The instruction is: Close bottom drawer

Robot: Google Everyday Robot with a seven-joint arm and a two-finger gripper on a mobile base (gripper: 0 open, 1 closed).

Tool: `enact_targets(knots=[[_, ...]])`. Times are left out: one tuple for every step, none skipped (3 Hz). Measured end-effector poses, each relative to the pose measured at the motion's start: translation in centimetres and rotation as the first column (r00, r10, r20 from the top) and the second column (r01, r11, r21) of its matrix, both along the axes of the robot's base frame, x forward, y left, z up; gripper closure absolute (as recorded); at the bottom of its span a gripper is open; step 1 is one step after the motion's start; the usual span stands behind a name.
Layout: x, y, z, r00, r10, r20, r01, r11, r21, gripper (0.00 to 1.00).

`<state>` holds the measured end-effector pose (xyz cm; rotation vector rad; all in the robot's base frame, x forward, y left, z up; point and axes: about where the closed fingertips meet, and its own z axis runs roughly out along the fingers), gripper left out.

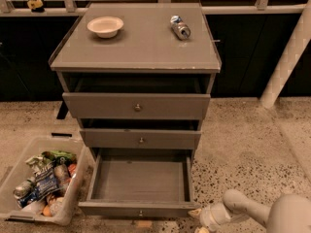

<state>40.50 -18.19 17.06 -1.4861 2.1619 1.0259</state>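
Your gripper [198, 221] sits low, just beside the btm drawer [138, 181] at its front right corner. Fingers [194, 212] apart, holding nothing. Drawer's pulled out.

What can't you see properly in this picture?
Camera view:
- The gripper, low beside the bottom drawer, at its right front corner: partly cut off by the picture's lower edge.
- Inside the middle drawer and top drawer: only dark slits show, lost in shadow.
- The can on the cabinet top: label too small to read.
- The bin of packets: lower ones are buried under others.
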Motion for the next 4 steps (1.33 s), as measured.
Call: enact_targets(knots=[[2.6, 1.3, 1.2, 0.9997, -0.004, 0.025, 0.004, 1.000, -0.027, 0.00], [4.3, 2.1, 2.2, 0.9990, -0.007, 0.045, 0.009, 0.999, -0.044, 0.00], [5.5, 2.6, 2.9, 0.9982, -0.008, 0.060, 0.011, 0.998, -0.056, 0.00], [5.7, 2.7, 3.0, 0.9981, -0.008, 0.062, 0.012, 0.998, -0.058, 0.00]])
